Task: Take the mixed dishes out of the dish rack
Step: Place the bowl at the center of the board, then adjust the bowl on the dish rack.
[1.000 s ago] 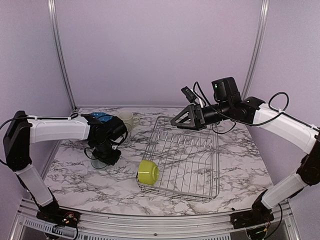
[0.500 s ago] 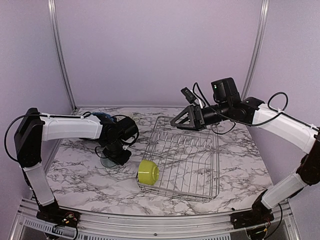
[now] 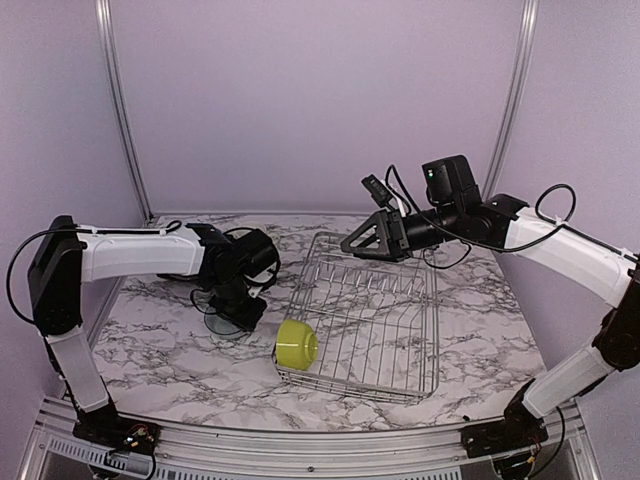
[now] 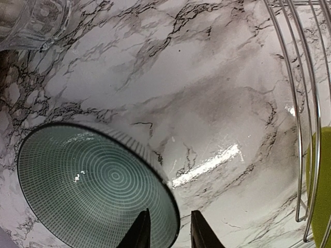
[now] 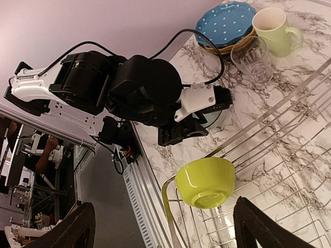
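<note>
Recorded left gripper (image 4: 169, 219) narrowly parted astride bowl (image 4: 98, 181) rim, grip unclear; bowl low at table (image 3: 480, 330), left of rack (image 3: 385, 325). Recorded right gripper (image 5: 163, 212) wide open, empty, above rack; other bowl (image 3: 297, 343) at rack's near-left corner. Judged likely to drag or tip bowl if raised before jaws cleared rim.

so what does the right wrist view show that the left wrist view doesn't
Only the right wrist view: the blue dotted plate on its stack, the pale green mug and the left arm.
Only the left wrist view: the ringed, gridded face of the grey-green bowl, with the left tool straddling its rim.
Both: the clear glass, the lime-green bowl, the dish rack and the marble table.
</note>
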Tool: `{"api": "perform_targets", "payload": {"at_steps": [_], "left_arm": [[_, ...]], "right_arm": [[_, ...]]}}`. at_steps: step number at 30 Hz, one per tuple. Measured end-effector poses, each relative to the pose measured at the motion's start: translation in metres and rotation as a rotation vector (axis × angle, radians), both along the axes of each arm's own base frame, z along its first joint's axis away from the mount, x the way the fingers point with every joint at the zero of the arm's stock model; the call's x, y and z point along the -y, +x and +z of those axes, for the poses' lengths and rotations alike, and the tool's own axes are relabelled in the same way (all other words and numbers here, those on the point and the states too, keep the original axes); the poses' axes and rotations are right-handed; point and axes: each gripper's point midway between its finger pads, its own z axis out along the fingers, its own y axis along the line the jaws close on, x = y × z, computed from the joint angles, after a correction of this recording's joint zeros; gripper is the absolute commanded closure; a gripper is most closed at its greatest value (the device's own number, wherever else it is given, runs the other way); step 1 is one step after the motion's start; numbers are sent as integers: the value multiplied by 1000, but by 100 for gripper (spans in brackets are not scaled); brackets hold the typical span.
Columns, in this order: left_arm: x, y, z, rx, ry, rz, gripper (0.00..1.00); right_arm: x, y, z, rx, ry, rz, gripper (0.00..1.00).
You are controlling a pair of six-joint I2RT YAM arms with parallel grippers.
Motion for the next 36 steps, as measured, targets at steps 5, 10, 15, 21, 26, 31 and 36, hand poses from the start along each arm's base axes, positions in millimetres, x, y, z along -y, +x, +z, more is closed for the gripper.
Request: {"api": "perform_targets", "payload": {"at_steps": [5, 10, 15, 21, 26, 31, 36], "left_arm": [[10, 6, 15, 26, -45, -2, 56], [12, 9, 30, 53, -74, 3, 45], [8, 13, 51, 94, -116, 25, 38], [-4, 15, 94, 200, -239, 47, 32], [-3, 1, 113, 225, -353, 20, 32], [8, -13, 95, 159, -388, -21, 32], [15, -23, 84, 120, -404, -44, 32]], "right_arm": [[0, 0, -4, -12, -12, -2, 11], [2, 2, -18, -51, -54, -17, 13], [4, 1, -24, -68, -78, -28, 13], [-5, -13, -38, -100, -122, 3, 13], [-23, -38, -64, -163, -186, 78, 13], [-32, -54, -92, -232, -256, 125, 12], [-38, -67, -118, -304, -325, 155, 12]]}}
